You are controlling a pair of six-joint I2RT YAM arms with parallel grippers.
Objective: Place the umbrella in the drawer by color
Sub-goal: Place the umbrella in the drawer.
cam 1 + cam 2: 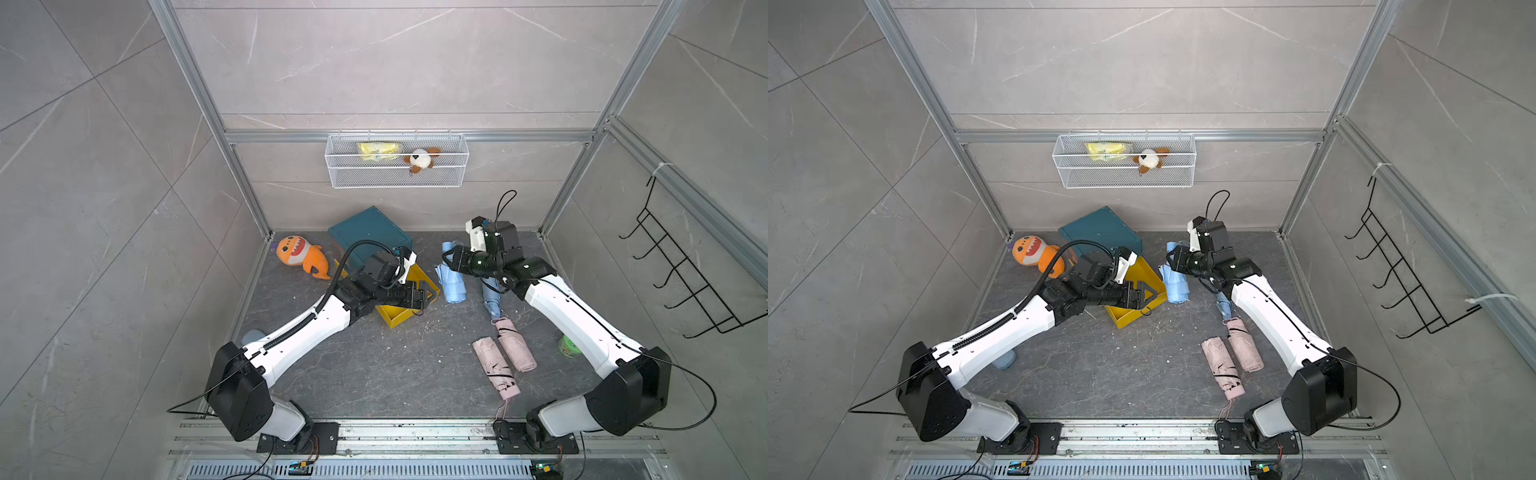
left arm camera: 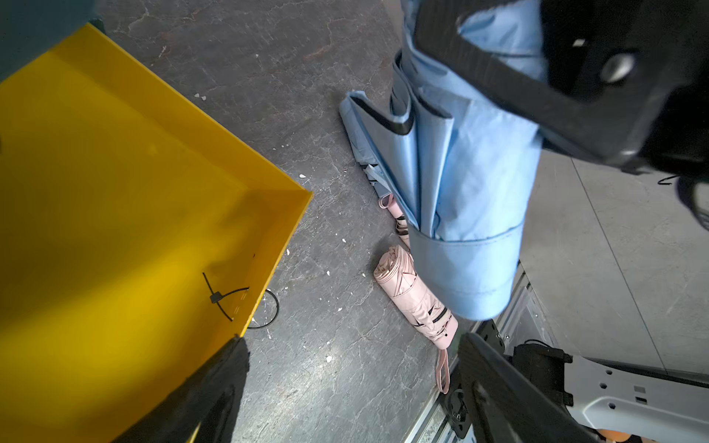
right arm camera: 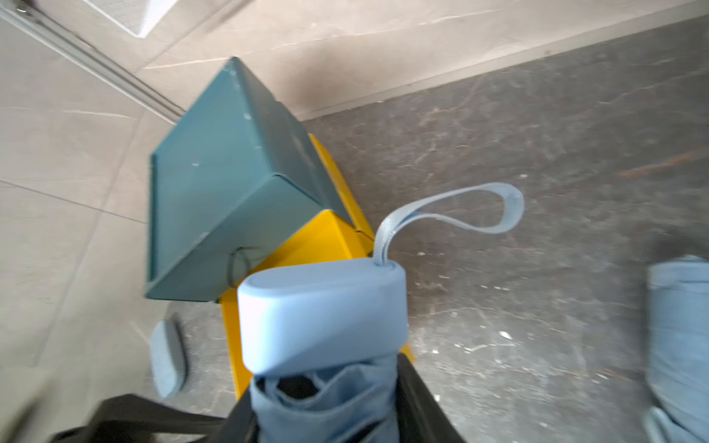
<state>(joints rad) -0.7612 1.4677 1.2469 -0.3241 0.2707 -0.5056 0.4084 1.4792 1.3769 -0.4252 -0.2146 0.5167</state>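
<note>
Meanwhile, in both top views, the right gripper (image 1: 446,262) clamps the folded light-blue fabric umbrella (image 1: 453,289) near its handle end, just beside the open yellow plastic drawer (image 1: 395,318) of the teal cabinet (image 1: 365,230). The left gripper (image 1: 430,299), jaws spread and empty, hovers at the drawer's front corner, apparently to take the umbrella from the right. The left wrist view shows the umbrella (image 2: 472,199) hanging above the dark stone-patterned floor (image 2: 326,115). From the right wrist, its handle (image 3: 322,318) points toward the drawer, seemingly its destination.
</note>
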